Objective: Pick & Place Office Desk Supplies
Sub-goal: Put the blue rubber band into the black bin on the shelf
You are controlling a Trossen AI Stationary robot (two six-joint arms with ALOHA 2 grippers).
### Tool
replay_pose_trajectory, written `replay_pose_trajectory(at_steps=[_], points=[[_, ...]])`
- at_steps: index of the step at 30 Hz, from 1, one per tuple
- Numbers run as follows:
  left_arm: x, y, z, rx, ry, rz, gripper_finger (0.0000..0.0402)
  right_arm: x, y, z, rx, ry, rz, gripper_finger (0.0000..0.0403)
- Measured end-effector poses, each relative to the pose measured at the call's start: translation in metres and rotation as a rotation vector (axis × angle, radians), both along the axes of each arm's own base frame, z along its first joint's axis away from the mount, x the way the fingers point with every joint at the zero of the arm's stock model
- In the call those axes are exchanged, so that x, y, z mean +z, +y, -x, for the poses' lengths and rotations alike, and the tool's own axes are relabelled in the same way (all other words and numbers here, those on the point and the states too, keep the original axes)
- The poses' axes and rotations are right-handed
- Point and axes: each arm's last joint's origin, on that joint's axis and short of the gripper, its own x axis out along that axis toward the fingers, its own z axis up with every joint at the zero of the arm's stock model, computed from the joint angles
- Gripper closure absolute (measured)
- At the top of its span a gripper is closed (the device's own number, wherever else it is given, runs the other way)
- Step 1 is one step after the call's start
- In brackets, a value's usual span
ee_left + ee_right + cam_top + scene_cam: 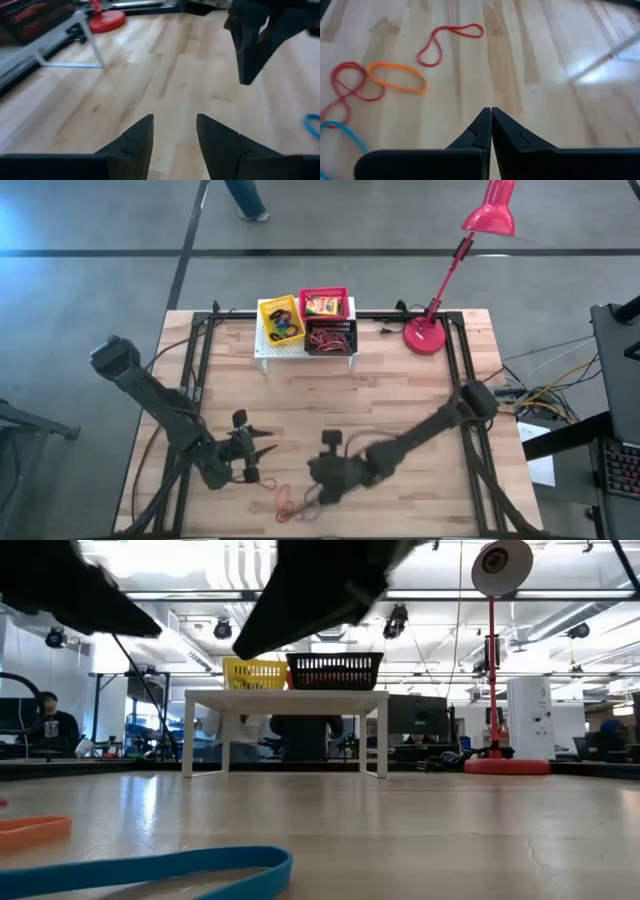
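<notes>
Closest to the low camera lies a blue elastic loop (170,868) flat on the wooden table (400,395), with an orange loop (30,831) just beyond it at the near edge. Above that same near edge my right pincer (491,120) hangs with its two dark fingers pressed tip to tip and nothing between them; the orange loop, a tangled red loop (347,85) and a second, longer red loop (447,42) lie on the bare wood ahead of it, apart from my fingertips. My left pincer (174,131) hovers just to the left of the right one, its fingers parted a little and empty. At the far edge a small white stand (268,352) carries a yellow basket (281,321) and a red basket (326,305) over a black one (330,338), with loops and small crayon boxes (322,306) already inside. Beside the stand sits a red desk lamp (455,255).
</notes>
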Motion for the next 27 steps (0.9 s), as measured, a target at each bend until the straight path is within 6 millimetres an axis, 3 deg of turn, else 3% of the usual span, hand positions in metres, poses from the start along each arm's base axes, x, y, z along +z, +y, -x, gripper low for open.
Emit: replay_pose_trajectory(at_steps=[3,7,13,18,22,27], points=[[-0.005,0.012,-0.005,0.051,0.015,-0.015,0.025,0.006,-0.016,-0.006,0.116,0.04,-0.059,0.0394],[-0.009,0.024,-0.012,0.104,0.021,-0.003,0.0249,-0.003,-0.025,-0.011,0.291,0.134,-0.247,0.0394],[-0.006,0.02,-0.017,0.014,0.031,0.129,0.0254,-0.033,-0.012,-0.015,0.457,0.209,-0.398,0.0369],[-0.004,0.013,-0.017,-0.067,0.044,0.205,0.0254,-0.052,0.007,-0.014,0.505,0.212,-0.407,0.0304],[-0.004,0.013,-0.018,-0.058,0.038,0.226,0.0254,-0.058,0.009,-0.013,0.488,0.199,-0.338,0.0249],[-0.004,0.013,-0.018,-0.057,0.037,0.229,0.0254,-0.064,0.012,-0.007,0.497,0.195,-0.256,0.0217]])
